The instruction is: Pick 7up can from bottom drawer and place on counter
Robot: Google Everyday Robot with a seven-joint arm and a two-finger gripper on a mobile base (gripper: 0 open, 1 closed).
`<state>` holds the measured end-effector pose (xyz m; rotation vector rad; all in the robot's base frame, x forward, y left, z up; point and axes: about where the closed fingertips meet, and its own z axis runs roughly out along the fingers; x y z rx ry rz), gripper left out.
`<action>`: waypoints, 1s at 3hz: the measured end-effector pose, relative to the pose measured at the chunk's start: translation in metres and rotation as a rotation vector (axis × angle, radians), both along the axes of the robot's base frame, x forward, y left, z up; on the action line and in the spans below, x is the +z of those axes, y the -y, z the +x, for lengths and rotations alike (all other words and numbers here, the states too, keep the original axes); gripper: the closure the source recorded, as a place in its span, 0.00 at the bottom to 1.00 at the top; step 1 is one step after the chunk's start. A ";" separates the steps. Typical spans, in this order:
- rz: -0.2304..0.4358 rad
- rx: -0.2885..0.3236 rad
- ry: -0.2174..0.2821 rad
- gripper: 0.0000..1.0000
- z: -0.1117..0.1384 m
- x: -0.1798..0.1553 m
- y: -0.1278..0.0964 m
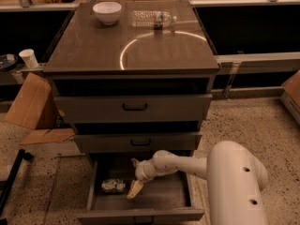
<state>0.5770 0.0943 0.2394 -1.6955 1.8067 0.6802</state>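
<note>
The 7up can (pixel 113 185), small and silvery with a wrinkled surface, lies on its side at the left of the open bottom drawer (pixel 140 215). My gripper (pixel 133 177) is inside the drawer, just right of the can and not touching it. It is open, with one finger pointing up-left and the other (pixel 135 190) pointing down at the drawer floor. The white arm reaches in from the lower right. The glossy counter (pixel 131 46) tops the grey cabinet.
A white bowl (pixel 107 11) and a clear plastic bottle (pixel 152 18) sit at the back of the counter. Two upper drawers (pixel 135 108) are slightly pulled out above the gripper. Cardboard (pixel 28 102) and a paper cup (pixel 29 57) stand left of the cabinet.
</note>
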 end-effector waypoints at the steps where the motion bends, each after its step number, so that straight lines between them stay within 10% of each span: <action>1: -0.003 0.009 0.004 0.00 -0.001 -0.005 -0.001; 3: -0.050 0.057 0.063 0.00 0.003 -0.052 -0.015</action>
